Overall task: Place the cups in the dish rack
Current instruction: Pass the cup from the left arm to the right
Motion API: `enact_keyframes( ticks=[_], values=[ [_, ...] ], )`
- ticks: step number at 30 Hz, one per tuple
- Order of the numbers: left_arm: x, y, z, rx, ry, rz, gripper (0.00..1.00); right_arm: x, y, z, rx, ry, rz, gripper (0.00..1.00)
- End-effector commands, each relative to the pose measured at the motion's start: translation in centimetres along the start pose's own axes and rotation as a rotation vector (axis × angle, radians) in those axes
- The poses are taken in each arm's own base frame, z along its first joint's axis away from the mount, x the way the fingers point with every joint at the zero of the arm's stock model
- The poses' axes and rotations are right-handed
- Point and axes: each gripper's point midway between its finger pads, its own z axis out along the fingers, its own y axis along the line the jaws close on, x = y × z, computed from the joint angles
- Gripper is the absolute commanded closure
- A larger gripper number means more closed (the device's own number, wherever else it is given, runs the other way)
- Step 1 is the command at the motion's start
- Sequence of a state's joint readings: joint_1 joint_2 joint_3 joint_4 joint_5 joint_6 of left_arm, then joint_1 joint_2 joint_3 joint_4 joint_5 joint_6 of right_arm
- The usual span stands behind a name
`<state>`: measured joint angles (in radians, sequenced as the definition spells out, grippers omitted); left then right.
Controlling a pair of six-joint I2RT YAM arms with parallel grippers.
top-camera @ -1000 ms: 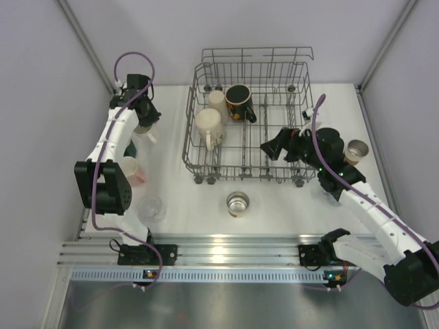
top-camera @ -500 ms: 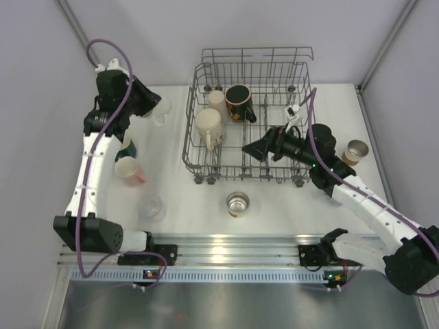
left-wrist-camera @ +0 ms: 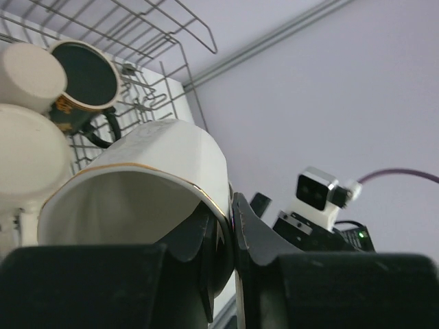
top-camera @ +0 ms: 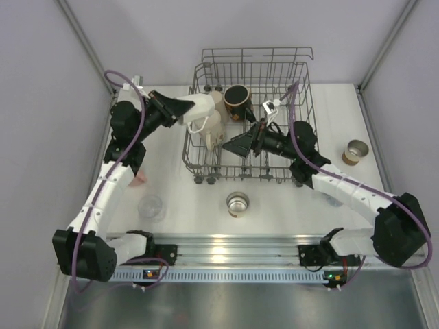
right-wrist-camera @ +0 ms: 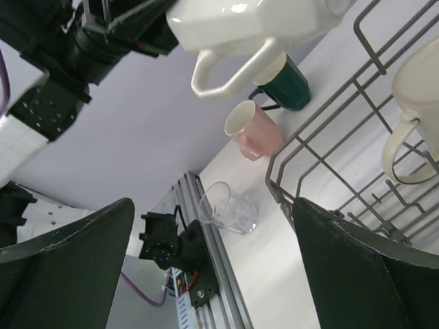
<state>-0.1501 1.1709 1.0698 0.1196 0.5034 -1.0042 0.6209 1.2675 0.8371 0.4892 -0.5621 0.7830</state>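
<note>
Left end effector [top-camera: 184, 108] is clamped on the rim of the white faceted mug with a gold-edged lip [top-camera: 206, 106], one finger inside the mouth and one outside. The mug lies on its side in the air, handle hanging down, right over the left wall of the large grey wire dish rack [top-camera: 254, 64]. Behind it the wrist points level to the right. The elbow is bent high near the surface's front left corner, and the forearm runs down the left side to its base at the near edge.

Right end effector [top-camera: 230, 146] sits with its fingers spread wide apart, holding nothing. It is low over the front middle of the rack and aimed left. That arm stretches back to the right across the rack's front right corner, then slopes down to its base.

Inside the rack, back left, are a cream mug [top-camera: 209, 130], a cream cup [top-camera: 218, 98] and a black mug with a tan rim [top-camera: 236, 98]. On the white surface [top-camera: 288, 205] a shiny steel cup [top-camera: 237, 203] stands just in front of the rack, a brown-banded cup [top-camera: 355, 151] off to its right and a clear glass [top-camera: 151, 207] near left. The right wrist view also catches a pink cup [right-wrist-camera: 254, 130] beside a dark green cup [right-wrist-camera: 288, 79]
</note>
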Motion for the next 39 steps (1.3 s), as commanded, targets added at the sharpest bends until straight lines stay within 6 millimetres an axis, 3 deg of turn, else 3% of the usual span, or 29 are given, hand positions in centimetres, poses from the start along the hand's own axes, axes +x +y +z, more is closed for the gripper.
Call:
enact_keyframes(
  ticks=[1,9,11,15,20,29,31,34,36,39],
  values=[
    [-2.6,-11.5,-4.1,0.419,-0.165,0.109,1.0,-4.0,5.7,1.6,-0.191,-0.096,-0.074,0.01],
    [-0.4,-12.7,-5.6,0.487,-0.203,0.107,1.0,-3.7,6.7,5.6,-0.198,-0.106,-0.044,0.01],
    [-0.2,-13.3,-6.2,0.509,-0.217,0.11,1.0,-4.1,7.9,6.1,-0.22,-0.112,-0.046,0.02],
    [0.5,-13.5,-7.2,0.557,-0.223,0.096,1.0,-3.9,8.3,7.4,-0.208,-0.099,-0.047,0.02],
    [1.0,-13.4,-8.0,0.583,-0.233,0.101,1.0,-3.4,9.7,8.3,-0.239,-0.08,-0.049,0.11],
    [1.6,-13.2,-8.4,0.619,-0.221,0.08,1.0,-2.4,10.4,8.6,-0.283,-0.062,-0.027,0.57],
    [1.9,-13.3,-8.6,0.638,-0.216,0.084,1.0,-2.5,10.6,8.5,-0.293,-0.065,-0.029,0.62],
    [2.4,-12.9,-8.4,0.636,-0.192,0.087,1.0,-2.5,10.6,8.3,-0.299,-0.078,-0.03,0.8],
    [3.1,-12.3,-8.5,0.634,-0.179,0.098,1.0,-2.5,10.6,8.0,-0.302,-0.086,-0.027,0.99],
    [3.4,-11.3,-8.3,0.612,-0.186,0.093,1.0,-2.7,10.6,7.4,-0.316,-0.122,-0.027,1.0]
  ],
)
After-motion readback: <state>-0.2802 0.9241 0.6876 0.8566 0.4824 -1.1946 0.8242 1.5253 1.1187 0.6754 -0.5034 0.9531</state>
